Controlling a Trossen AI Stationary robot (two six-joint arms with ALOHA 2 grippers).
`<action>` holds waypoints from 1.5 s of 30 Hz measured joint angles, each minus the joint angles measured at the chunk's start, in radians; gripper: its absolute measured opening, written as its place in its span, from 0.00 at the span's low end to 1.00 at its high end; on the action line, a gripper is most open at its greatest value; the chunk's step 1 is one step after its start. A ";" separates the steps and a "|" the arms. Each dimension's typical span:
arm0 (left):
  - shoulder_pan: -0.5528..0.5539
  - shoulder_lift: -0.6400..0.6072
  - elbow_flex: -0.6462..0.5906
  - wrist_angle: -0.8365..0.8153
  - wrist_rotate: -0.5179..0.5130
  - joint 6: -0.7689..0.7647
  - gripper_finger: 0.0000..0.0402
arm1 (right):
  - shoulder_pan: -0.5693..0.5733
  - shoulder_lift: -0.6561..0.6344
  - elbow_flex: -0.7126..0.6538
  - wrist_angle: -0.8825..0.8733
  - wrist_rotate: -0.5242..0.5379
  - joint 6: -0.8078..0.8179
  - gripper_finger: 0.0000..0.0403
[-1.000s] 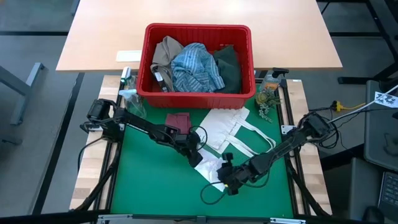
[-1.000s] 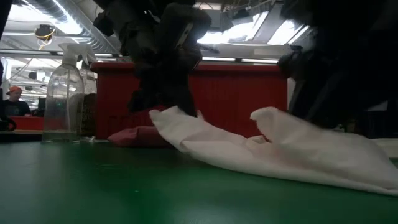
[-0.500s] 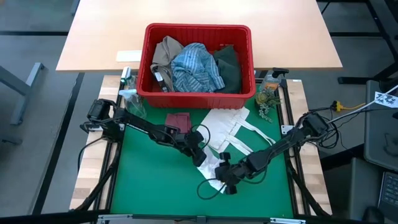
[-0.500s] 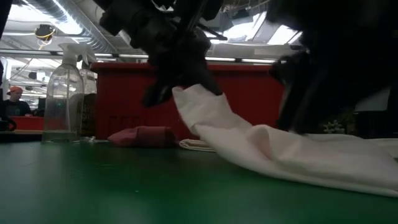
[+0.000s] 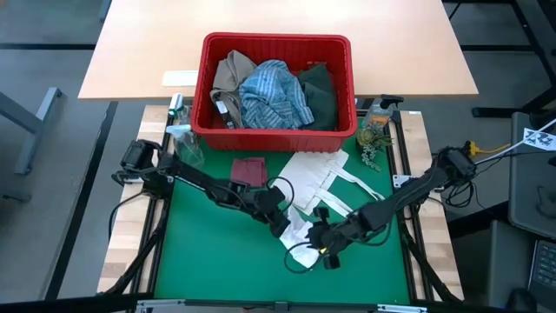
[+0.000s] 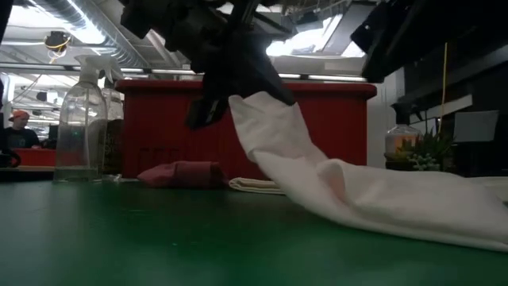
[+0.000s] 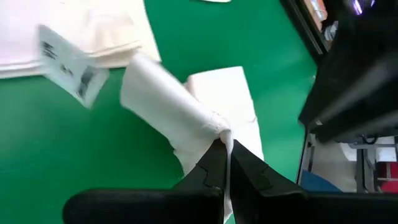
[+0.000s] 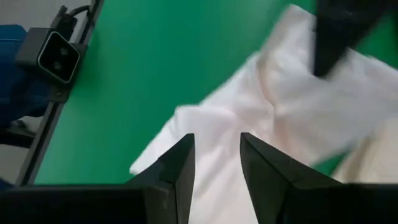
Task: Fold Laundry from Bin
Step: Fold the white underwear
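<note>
Left gripper (image 7: pixel 224 144) pinched shut on small white cloth (image 5: pixel 300 236), one edge lifted off green mat (image 5: pixel 208 252). Right gripper (image 8: pixel 216 146) hovers just above the cloth's low end, fingers parted, empty. Remaining laundry in red bin (image 5: pixel 276 42).

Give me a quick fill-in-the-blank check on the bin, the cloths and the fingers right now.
1. The left gripper fingers are shut on the small ____ cloth.
2. The right gripper fingers stand ____ above that cloth.
3. The small maroon cloth lies on the ____ mat.
4. The blue-white striped shirt sits in the ____ bin.

Missing words: white; open; green; red
</note>
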 joint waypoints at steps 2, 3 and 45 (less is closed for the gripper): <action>-0.011 0.000 0.000 0.014 -0.016 -0.001 0.00 | 0.009 -0.026 0.000 -0.064 -0.005 0.043 0.31; -0.017 0.000 0.000 0.023 -0.024 -0.001 0.00 | 0.017 -0.035 0.000 -0.095 -0.017 0.066 0.31; -0.098 0.008 0.000 0.094 -0.254 -0.024 0.00 | 0.095 0.203 -0.001 -0.062 0.054 0.106 0.31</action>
